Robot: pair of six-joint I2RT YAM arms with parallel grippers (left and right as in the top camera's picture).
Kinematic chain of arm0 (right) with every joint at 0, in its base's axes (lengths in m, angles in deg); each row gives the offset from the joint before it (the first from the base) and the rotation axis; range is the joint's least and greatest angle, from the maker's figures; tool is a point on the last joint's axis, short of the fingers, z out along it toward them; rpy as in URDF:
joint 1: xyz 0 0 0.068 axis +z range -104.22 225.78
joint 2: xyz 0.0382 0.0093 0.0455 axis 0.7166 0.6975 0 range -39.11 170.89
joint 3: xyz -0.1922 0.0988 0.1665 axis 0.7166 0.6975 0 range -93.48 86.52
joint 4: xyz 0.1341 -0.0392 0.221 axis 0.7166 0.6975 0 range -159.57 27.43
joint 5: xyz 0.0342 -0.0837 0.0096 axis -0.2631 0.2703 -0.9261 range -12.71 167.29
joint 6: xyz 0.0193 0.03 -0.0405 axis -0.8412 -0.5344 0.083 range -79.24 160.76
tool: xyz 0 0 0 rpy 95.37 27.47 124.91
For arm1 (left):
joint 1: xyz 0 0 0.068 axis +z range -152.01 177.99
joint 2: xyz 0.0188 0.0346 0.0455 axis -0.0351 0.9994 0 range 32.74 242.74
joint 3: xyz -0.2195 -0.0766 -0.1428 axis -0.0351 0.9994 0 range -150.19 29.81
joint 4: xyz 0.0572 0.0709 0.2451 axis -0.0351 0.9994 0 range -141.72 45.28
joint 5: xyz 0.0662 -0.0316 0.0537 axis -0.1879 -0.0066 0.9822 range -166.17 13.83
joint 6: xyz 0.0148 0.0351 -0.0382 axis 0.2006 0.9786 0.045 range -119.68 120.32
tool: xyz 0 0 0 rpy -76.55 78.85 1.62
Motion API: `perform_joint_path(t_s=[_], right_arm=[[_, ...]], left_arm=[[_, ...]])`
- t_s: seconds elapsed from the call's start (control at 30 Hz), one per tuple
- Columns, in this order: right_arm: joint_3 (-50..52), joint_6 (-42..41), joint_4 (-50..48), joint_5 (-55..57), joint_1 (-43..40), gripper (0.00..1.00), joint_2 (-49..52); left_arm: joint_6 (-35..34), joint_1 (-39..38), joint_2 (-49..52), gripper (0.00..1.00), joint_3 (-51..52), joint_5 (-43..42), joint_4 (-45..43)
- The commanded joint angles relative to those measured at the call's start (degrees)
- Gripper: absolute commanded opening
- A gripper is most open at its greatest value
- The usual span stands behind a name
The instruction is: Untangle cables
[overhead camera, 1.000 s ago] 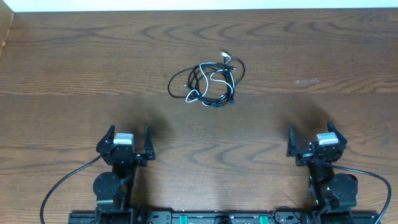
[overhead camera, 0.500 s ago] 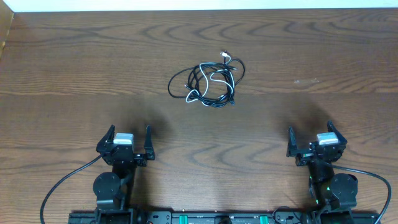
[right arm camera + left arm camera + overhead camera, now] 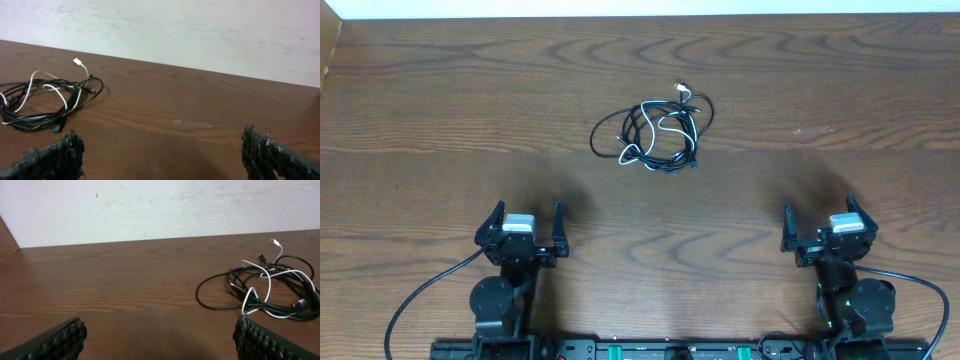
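Nearest of all, along the near edge of the table (image 3: 440, 100), a dark base rail (image 3: 640, 350) carries both arms. A thick black cord (image 3: 420, 295) loops out from the left gripper's wrist and another (image 3: 923, 288) from the right one's.

Just beyond, the left gripper (image 3: 529, 210) sits low on the near left and the right gripper (image 3: 818, 208) low on the near right, well apart from each other. Each points toward the far side with its jaws spread wide and nothing between them – the wrist views show only bare wood between the ribbed black fingers (image 3: 55, 340).

Farther out lies a broad stretch of dark brown wood grain. Neither gripper touches anything on it.

Beyond that stretch, near the middle of the table and slightly left of centre, the cables (image 3: 658, 133) lie in one loose, flat tangle. They are far from both grippers, somewhat closer to the left one's line. The black cables (image 3: 35, 119) form overlapping loops, one loop bulging out to the left of the heap. The white cable (image 3: 269, 282) threads over and through them, and its small plug end (image 3: 77, 62) pokes out at the far side of the pile – free of the knot. How many black strands there are cannot be told for sure where they cross.

Farthest back, the table meets a pale wall (image 3: 150, 205).
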Motion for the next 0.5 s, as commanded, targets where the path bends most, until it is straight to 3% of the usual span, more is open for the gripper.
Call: perform_joint_path(t_s=[0.0,0.47], right_arm=[[0.1,0.6,0.3,0.5,-0.3,0.99,0.0],[0.1,0.6,0.3,0.5,-0.3,0.99,0.0]], left_arm=[[-0.5,-0.2,-0.4,0.96,0.8,-0.9,1.9],[-1.0,-0.2,-0.3,0.96,0.4,-1.0,1.1]])
